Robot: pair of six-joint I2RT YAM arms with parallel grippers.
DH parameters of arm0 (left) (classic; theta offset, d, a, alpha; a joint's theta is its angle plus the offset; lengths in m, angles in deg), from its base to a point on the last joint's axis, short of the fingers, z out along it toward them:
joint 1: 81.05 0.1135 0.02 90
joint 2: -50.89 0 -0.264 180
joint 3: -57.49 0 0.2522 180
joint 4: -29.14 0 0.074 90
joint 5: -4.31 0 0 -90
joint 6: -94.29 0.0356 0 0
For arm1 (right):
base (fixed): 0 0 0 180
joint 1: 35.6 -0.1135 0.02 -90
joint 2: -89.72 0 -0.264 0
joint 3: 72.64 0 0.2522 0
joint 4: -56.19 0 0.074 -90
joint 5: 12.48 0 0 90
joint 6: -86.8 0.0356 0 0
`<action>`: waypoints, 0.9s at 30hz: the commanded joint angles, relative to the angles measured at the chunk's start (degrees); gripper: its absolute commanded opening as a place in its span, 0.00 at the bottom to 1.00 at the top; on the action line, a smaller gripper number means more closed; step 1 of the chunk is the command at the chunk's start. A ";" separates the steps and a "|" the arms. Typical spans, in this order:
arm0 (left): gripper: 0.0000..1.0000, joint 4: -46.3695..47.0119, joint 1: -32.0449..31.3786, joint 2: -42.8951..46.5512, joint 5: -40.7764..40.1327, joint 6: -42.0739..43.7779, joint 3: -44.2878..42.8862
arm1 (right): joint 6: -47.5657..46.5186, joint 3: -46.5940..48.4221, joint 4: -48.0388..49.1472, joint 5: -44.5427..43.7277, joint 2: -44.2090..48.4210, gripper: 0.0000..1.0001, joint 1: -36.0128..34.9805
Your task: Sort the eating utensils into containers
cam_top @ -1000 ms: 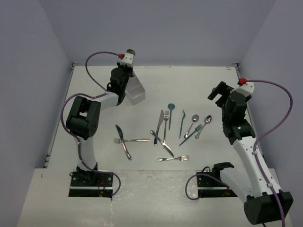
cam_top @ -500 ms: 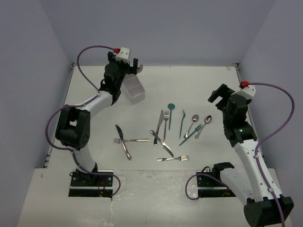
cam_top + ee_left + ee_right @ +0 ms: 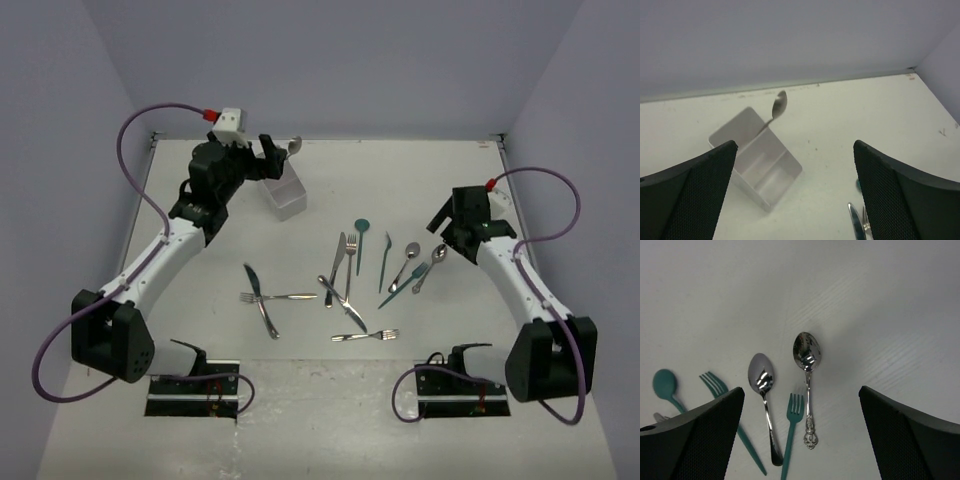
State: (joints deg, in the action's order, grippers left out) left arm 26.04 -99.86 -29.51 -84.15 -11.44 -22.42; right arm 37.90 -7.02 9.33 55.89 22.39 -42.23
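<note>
White plastic organiser (image 3: 758, 167), three boxy open compartments, sits far-left on the matte surface (image 3: 420, 170). One shiny metal spoon (image 3: 778, 106) leans in its far-end compartment. The other silver and teal utensils (image 3: 350, 265) lie loose mid-surface. Left gripper (image 3: 795, 192) and right gripper (image 3: 800, 435) both gape wide, holding nothing.

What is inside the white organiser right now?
One silver spoon stands in the far end compartment of the organiser, bowl up above the rim. The other two compartments look empty in the left wrist view. The spoon's handle end is hidden behind a wall.
</note>
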 commanded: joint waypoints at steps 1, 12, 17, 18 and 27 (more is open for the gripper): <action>1.00 -6.08 -0.26 4.80 3.21 -5.80 6.36 | 2.58 4.29 -6.09 6.76 -8.32 0.99 2.76; 1.00 -5.47 -0.35 9.39 0.83 -6.51 13.06 | 5.74 2.03 -5.75 13.44 -19.76 0.99 3.21; 1.00 -4.77 -0.35 8.86 0.22 -4.93 12.98 | 7.15 2.72 -8.98 13.45 -24.42 0.98 3.21; 1.00 -4.85 -0.35 8.68 0.04 -4.67 12.89 | 7.32 3.94 -9.69 13.45 -25.30 0.96 3.38; 1.00 -5.38 -0.35 8.68 -1.28 -1.68 12.80 | 9.26 10.28 -15.84 9.77 -30.83 0.84 3.64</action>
State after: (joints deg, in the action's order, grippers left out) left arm 19.30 -99.95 -21.64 -84.48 -15.55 -9.70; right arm 45.03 -0.44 -2.41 67.91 -6.99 -38.95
